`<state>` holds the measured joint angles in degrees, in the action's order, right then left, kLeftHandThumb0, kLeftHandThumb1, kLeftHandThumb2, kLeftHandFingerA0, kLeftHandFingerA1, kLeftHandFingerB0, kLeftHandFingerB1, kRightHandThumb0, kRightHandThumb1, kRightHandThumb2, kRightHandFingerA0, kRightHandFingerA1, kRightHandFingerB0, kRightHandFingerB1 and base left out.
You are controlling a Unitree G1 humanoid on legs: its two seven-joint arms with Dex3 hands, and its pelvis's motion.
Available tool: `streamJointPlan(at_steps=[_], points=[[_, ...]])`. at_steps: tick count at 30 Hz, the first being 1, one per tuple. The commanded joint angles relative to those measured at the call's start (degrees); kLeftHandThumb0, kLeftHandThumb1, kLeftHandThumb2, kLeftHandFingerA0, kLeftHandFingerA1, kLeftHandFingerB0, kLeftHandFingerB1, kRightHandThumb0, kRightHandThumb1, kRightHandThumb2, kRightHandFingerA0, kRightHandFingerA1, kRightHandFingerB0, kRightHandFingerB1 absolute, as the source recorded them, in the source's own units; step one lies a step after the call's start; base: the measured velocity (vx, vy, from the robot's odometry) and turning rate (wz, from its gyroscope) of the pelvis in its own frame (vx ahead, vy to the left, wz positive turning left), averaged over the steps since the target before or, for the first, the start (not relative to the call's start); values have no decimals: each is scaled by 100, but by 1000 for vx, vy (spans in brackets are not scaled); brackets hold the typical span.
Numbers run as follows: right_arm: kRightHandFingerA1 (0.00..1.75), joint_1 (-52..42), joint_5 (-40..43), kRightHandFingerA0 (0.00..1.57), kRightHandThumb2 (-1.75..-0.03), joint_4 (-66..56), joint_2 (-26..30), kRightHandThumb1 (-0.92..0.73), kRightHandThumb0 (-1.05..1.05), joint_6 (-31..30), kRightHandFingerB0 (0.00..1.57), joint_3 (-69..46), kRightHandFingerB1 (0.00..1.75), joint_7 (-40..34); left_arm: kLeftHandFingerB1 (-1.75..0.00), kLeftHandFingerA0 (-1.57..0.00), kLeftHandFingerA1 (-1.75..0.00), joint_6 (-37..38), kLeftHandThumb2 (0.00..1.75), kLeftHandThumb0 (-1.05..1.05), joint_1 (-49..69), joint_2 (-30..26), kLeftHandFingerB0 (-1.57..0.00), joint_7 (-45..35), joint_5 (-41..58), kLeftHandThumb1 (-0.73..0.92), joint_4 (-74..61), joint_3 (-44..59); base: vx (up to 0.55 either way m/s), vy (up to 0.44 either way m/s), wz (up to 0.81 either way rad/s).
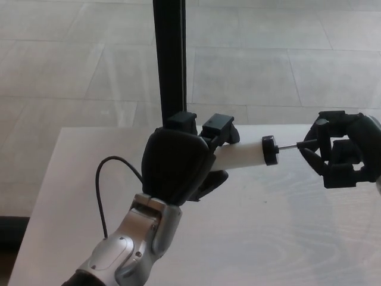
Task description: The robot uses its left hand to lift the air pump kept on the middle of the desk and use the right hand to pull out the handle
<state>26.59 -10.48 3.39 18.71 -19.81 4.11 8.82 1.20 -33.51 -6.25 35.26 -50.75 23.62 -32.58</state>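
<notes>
A white cylindrical air pump (241, 156) is held lying sideways above the middle of the pale wood-grain desk (286, 238). The left hand (178, 164), back toward the camera, has its fingers wrapped around the pump's left end. At right, the right hand (345, 152) has its fingers closed on the black handle (314, 143), with a thin metal rod (289, 146) exposed between handle and pump cap. A black cable (110, 179) loops at left; a black post (171, 59) stands on the far side.
</notes>
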Motion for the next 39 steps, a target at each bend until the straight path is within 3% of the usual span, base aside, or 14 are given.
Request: streamJointPlan(at_steps=[1,2,3,18,23,28,29,30,31,32,35,36,37,39], points=[[175,120,-51,84,-107,-147,264,-56,-21,-49,70,-243,154,37,-124,-119,-139,172,117,-27,218,-256,-97,131,-189,41,165,-78,0,0,0],[175,110,-45,83,-108,-139,308,-56,-21,-10,70,-280,155,50,-123,-119,-139,186,117,-28,242,-298,-97,159,-196,41,172,-80,0,0,0],[175,108,-12,82,-109,-111,364,-56,-19,19,71,-320,154,98,-149,-92,-175,158,122,-22,291,-322,-79,146,-187,39,155,-68,0,0,0],[175,50,60,84,-111,-1,636,-55,-19,-116,73,-716,153,233,-144,-83,-175,182,102,-24,757,-762,-76,-12,-185,52,-24,57,0,0,0],[175,28,55,83,-107,1,580,-55,-19,-121,72,-747,154,210,-142,-90,-175,270,98,-17,793,-813,-71,-4,-128,54,11,99,0,0,0],[175,-18,153,82,-96,1,494,-55,-18,-99,71,-751,154,237,-145,-86,-175,283,109,-23,788,-749,-77,36,-94,48,4,128,0,0,0],[175,-67,152,80,-94,-36,460,-59,-16,-142,73,-730,147,230,-143,-93,-175,268,109,-17,800,-748,-73,-6,-93,50,-20,124,0,0,0],[163,-76,139,103,-92,-58,449,-58,-18,-202,83,-701,124,241,-145,-84,-175,245,106,-24,807,-740,-76,-50,-89,51,-64,130,0,0,0],[172,-76,140,80,-81,-62,445,-69,-18,-223,82,-663,109,281,-140,-94,-175,193,105,-18,807,-733,-77,-126,-86,49,-105,139,0,0,0],[167,-69,190,84,-72,-110,414,-73,-23,-368,83,-626,76,367,-145,-83,-175,184,109,-23,798,-690,-74,-156,-27,50,-115,177,0,0,0],[164,-58,221,80,-65,-179,417,-73,-36,-597,68,-536,57,525,-147,-81,-175,164,103,-24,782,-635,-71,-183,-10,54,-130,217,0,0,0],[167,-22,324,85,-60,-199,451,-69,-45,-835,55,-423,47,803,-144,-91,-175,123,97,-20,746,-598,-66,-332,27,57,-198,245,0,0,0],[136,-27,412,116,-94,-226,452,-53,-49,-912,44,-353,61,966,-148,-81,-175,158,95,-25,713,-576,-70,-323,31,57,-202,258,0,0,0],[137,-33,426,119,-93,-315,451,-51,-51,-1062,37,-244,58,1040,-146,-91,-175,183,97,-21,694,-527,-66,-350,60,57,-208,293,0,0,0]])
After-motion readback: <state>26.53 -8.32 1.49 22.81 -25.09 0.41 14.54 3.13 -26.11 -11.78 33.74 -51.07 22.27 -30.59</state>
